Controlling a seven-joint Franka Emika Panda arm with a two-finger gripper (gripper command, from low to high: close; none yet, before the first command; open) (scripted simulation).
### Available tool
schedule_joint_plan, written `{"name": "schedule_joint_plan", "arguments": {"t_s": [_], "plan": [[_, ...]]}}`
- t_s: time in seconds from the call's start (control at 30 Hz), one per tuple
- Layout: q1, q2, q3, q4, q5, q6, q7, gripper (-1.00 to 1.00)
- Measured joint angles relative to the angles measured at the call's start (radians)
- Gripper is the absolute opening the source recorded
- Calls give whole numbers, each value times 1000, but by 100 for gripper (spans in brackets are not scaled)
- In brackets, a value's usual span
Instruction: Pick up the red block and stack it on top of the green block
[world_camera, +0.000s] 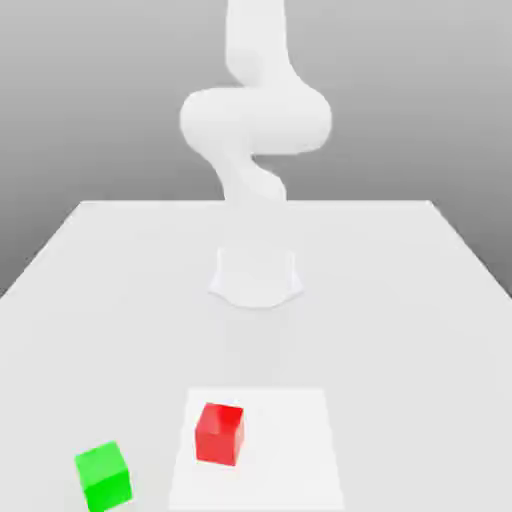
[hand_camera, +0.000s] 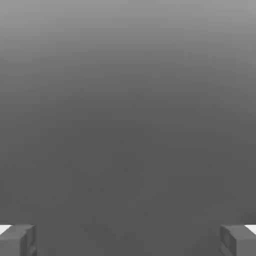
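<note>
End effector fingers wide apart

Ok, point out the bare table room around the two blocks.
Widest bare stretch: between the arm's base and the red block, plus the table toward the exterior view's right. Tightest spot: the gap between the red block and green block.

A pale white table spans the scene beneath a plain grey backdrop. Near its front edge, centred left to right in the exterior view, lies a brighter white square patch, flat on the tabletop surface.
</note>
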Motion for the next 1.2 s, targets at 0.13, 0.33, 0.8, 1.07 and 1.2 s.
{"name": "schedule_joint_plan", "arguments": {"t_s": [0.13,0.33,0.8,1.07,1.2], "plan": [[-17,151,-2,-66,-3,79,17,0],[-37,369,-10,-161,-7,193,41,0],[-72,877,-23,-327,15,490,66,0],[-79,983,-14,-313,19,579,64,-100],[-80,938,-14,-320,15,541,66,-100]]}}
